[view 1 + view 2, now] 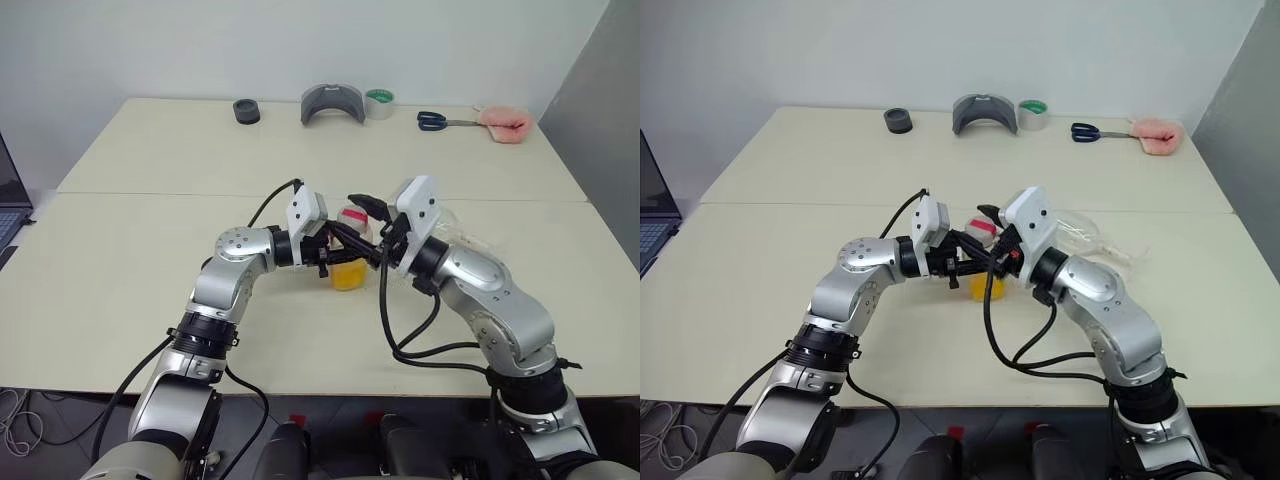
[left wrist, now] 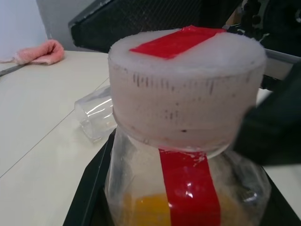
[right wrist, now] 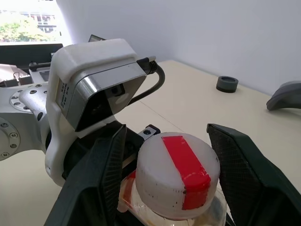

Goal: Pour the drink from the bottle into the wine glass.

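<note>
Right tool bracketing the cap of the upright bottle, centre of frame.

The left tool (image 1: 325, 252) is clamping shut on the bottle (image 1: 348, 262) at centre frame, holding it upright above the bench (image 1: 150, 260), long axis vertical. The right tool (image 3: 164, 174) is part open and closing, one finger (image 3: 101, 174) each side of the cap (image 3: 176, 179), not touching it. The wine glass (image 1: 1085, 232) is lying on its side, just right of centre, nearer the right arm.

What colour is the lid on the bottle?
The cap is white with a red tape strip across it, clearest in the right wrist view.
</note>
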